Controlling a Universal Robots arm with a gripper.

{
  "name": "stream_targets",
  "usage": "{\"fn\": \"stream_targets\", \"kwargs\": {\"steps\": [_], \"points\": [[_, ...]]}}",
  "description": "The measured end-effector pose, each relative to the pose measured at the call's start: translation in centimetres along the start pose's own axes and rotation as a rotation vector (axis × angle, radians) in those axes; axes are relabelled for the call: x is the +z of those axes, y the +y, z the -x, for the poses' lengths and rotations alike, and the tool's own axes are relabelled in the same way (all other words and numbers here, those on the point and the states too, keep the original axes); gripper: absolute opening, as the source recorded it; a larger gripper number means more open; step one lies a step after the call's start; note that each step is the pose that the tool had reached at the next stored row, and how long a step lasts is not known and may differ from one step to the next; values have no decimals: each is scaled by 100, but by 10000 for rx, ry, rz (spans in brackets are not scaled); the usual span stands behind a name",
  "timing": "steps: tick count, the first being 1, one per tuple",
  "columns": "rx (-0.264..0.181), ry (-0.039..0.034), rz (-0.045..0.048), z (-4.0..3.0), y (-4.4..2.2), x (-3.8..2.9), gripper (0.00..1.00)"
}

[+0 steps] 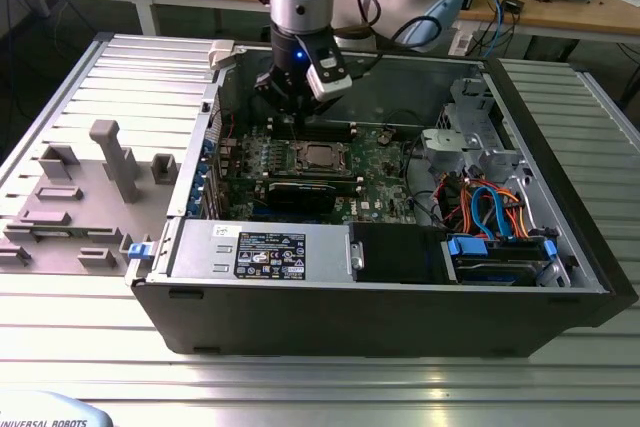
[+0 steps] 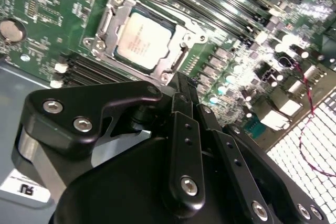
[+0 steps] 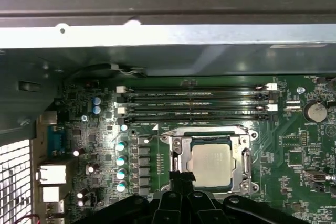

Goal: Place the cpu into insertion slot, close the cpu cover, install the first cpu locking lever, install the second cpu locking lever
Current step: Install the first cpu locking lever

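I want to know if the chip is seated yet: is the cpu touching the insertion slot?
Touching. In both wrist views the cpu lies flat inside the insertion slot, framed by the cpu cover.

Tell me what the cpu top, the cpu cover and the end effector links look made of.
cpu: matte silvery-grey top, likely metal.
cpu cover: bright silver plate that glints, looks like stamped steel.
end effector links: matte black with silver screw heads; anodised metal or hard plastic, can't tell which.

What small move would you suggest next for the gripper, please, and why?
Probably nudge the gripper sideways along the cover's edge. The cpu already sits in the slot under the closed cover, and the fingertips are above that frame's corner.
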State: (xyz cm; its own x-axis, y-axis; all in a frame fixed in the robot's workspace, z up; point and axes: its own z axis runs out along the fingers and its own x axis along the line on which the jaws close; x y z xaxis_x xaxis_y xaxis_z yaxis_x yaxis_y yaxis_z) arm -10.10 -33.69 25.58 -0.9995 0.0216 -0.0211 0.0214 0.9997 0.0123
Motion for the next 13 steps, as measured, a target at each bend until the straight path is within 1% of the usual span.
{"fn": "stream_targets", "kwargs": {"steps": [3,4,5,7,13], "points": [[-15,0,1,-81,-2,-1,11],[-36,0,1,-170,-4,-1,11],[-40,0,2,-200,-4,-1,11],[-44,0,2,-211,-4,-1,11],[-44,1,1,-215,-5,-1,11]]}}
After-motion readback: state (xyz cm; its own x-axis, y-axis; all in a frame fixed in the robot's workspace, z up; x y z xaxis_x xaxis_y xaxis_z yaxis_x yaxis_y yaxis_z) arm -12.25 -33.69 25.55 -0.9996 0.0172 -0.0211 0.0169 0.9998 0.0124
